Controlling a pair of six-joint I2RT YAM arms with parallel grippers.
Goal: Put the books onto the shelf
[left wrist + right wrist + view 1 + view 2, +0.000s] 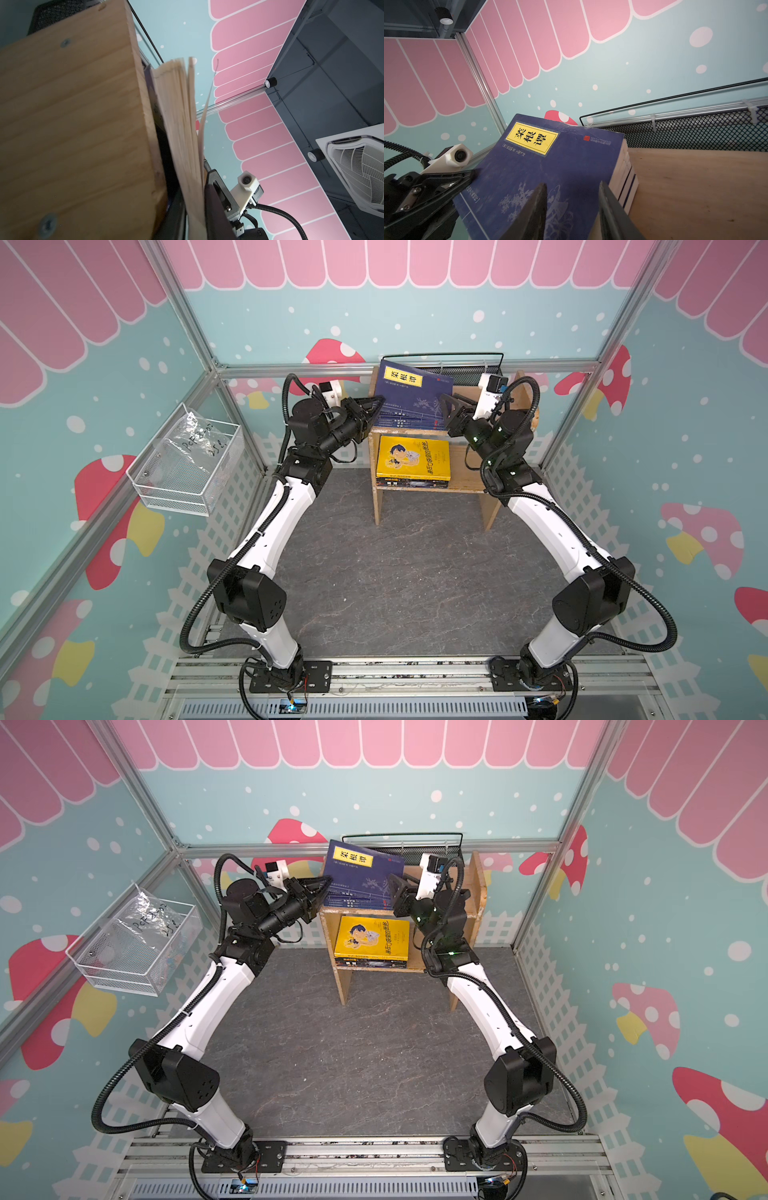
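Hanging on the left wall: white wire basket [183,485] with crumpled clear plastic in it, well apart from the shelf.
Left gripper [376,403]: at the left edge of the top navy book, fingertips nearly meeting there in both top views [326,880]. Whether they pinch the book or only touch it cannot be told.
Top navy book [409,396]: yellow title label, cover up, tilted and askew. It rests on the navy stack and overhangs it to the left, with its far corner raised above the shelf's left panel.
Navy stack [399,421]: flat on the upper tier, page edges showing in the right wrist view [625,180].
Shelf [469,477]: light wood, two tiers, standing on the grey floor against the back wall.
Yellow book [413,458]: flat on the lower tier, on top of dark books [411,483].
Right gripper [572,193]: jaws apart at the top navy book's near right corner, one finger over the cover and the other beside the page edges.
Black mesh basket [457,366]: just behind the shelf.
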